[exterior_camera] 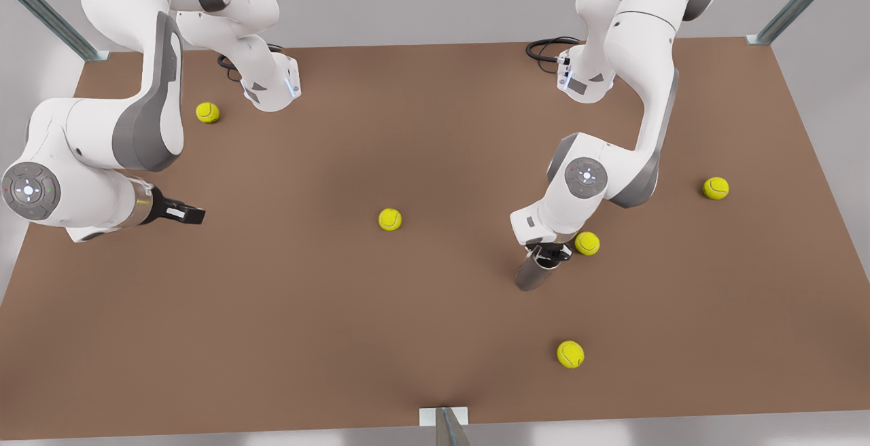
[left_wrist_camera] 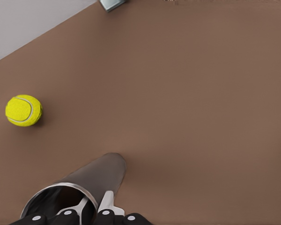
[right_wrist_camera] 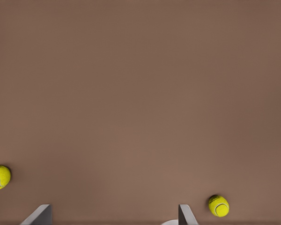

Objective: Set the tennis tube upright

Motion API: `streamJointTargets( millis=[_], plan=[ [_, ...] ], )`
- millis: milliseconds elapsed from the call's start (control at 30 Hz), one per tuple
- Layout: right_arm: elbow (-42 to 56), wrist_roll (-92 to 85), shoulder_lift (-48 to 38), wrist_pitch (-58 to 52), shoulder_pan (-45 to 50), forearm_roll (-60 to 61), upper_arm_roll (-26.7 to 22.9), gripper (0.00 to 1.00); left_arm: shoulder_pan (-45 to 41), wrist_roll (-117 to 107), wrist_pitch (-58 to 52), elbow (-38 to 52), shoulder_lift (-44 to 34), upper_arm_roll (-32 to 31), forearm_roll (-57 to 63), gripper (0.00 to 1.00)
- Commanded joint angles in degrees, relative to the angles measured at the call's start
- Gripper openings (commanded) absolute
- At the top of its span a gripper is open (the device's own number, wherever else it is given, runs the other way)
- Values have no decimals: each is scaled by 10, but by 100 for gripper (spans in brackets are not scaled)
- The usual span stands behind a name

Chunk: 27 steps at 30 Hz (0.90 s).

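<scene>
The tennis tube (exterior_camera: 531,276), a grey metallic cylinder with a dark hollow inside, stands upright at the front view's right of centre. My left gripper (exterior_camera: 548,254) is shut on the wall at its upper rim. In the left wrist view one finger sits inside the tennis tube (left_wrist_camera: 100,176) and one outside, with the left gripper (left_wrist_camera: 94,207) at the open end. Whether the lower end touches the table I cannot tell. My right gripper (exterior_camera: 185,213) waits high above the table at the front view's left, open with nothing between its fingers (right_wrist_camera: 41,214).
Several yellow tennis balls lie on the brown table (exterior_camera: 306,310): one (exterior_camera: 587,243) right beside the left gripper, one (exterior_camera: 570,354) nearer the front edge, one (exterior_camera: 390,219) at the centre, one (exterior_camera: 716,187) far right, one (exterior_camera: 208,112) back left.
</scene>
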Motion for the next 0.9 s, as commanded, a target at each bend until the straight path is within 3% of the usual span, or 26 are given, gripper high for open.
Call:
streamJointTargets(
  millis=[0, 67, 267, 300, 333, 400, 467, 567, 600, 633, 733, 867],
  plan=[
    [0, -1, -1, 0, -1, 0, 0, 100, 0, -48, -6, 7, -2, 0, 0, 30],
    [0, 0, -1, 0, 0, 0, -1, 100, 0, -47, -8, 8, -8, 0, 1, 30],
    [1, 0, -1, -1, 0, 0, -1, 100, -1, -48, -195, 143, -8, -3, 3, 31],
    [1, -1, -1, -1, 0, 0, -1, 100, -1, -45, -220, 167, -6, -3, 4, 45],
    [2, -1, -2, -1, -1, 0, -1, 100, 0, -46, -238, 179, -8, -2, 4, 100],
    [9, -1, -2, -2, -1, -1, -1, 100, 7, -46, -264, 180, -37, 12, 4, 100],
    [6, 1, -7, -2, 0, -9, 4, 100, 6, -41, -325, 183, -58, 79, 7, 100],
    [-5, -30, -36, 14, -4, -32, 38, 100, 7, -61, -351, 196, -81, 113, 11, 100],
    [-7, -34, -46, 20, -5, -32, 38, 100, 26, -73, -356, 196, -100, 107, 9, 100],
    [-6, -34, -53, 20, -4, -31, 39, 100, 85, -75, -355, 188, -115, 40, 14, 100],
    [-6, -33, -55, 17, -5, -32, 39, 100, 145, -91, -356, 184, -145, -50, 43, 100],
    [-9, -34, -63, 21, -19, -39, 51, 100, 152, -91, -349, 136, -180, -56, 43, 100]
  ],
)
